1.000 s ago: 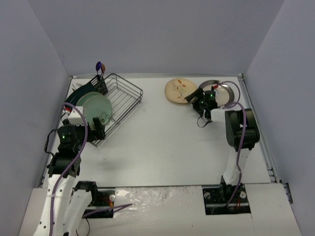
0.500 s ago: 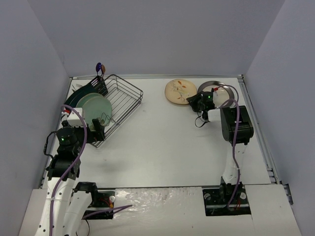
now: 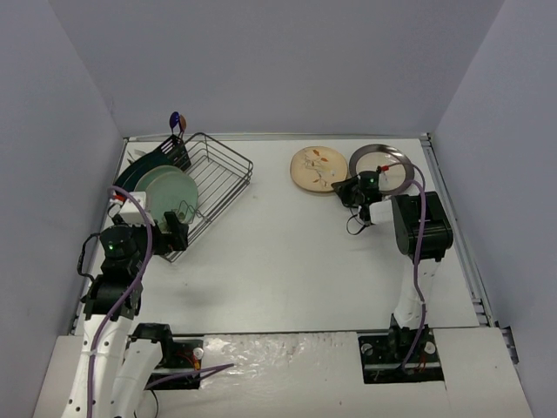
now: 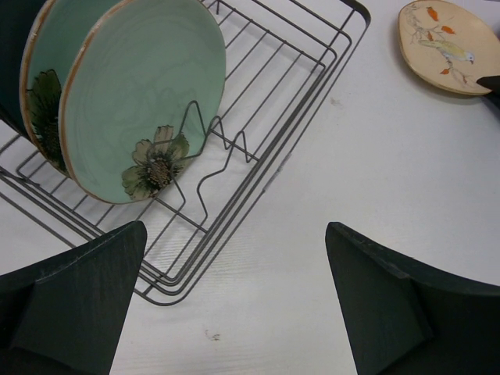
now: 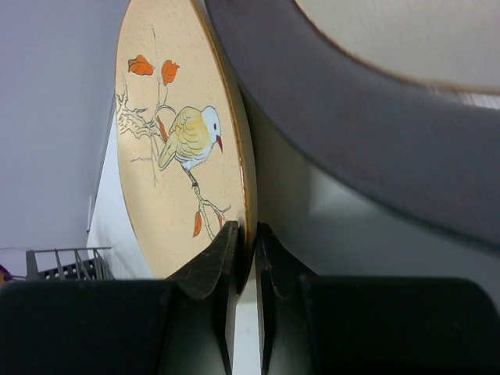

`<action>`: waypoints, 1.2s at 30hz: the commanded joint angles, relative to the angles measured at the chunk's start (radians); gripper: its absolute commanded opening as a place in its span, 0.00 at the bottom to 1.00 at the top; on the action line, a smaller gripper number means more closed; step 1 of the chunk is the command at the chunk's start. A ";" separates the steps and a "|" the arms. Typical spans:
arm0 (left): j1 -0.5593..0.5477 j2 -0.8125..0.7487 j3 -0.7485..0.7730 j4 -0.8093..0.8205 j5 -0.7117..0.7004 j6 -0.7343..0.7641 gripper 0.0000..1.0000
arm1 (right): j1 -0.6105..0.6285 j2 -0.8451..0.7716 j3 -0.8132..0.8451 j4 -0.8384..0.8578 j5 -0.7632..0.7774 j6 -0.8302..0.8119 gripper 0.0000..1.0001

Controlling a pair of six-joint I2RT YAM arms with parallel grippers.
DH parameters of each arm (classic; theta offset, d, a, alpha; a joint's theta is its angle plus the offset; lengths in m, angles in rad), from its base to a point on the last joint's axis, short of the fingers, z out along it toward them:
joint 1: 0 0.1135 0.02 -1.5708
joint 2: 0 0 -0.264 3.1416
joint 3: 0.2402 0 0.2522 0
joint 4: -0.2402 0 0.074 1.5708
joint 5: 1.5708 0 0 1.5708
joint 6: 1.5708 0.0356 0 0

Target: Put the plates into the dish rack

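My right gripper [image 5: 246, 234] is clamped on the rim of the cream bird plate [image 3: 315, 165], which lies a short way to the right of the dish rack [image 3: 228, 165]. The plate looks stiff, glazed, slippery and breakable, so a thin edge hold means lifting gently, while my left gripper [image 4: 234, 273] gapes empty.

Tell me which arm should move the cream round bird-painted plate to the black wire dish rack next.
Right. The right gripper is shut on the rim of the cream round bird-painted plate. The left gripper hangs open beside the black wire dish rack, far from that plate.
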 commanded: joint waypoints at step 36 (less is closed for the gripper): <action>-0.518 0.586 0.270 0.596 0.033 -0.662 0.88 | 0.034 -1.050 -0.572 0.261 -0.672 0.073 0.00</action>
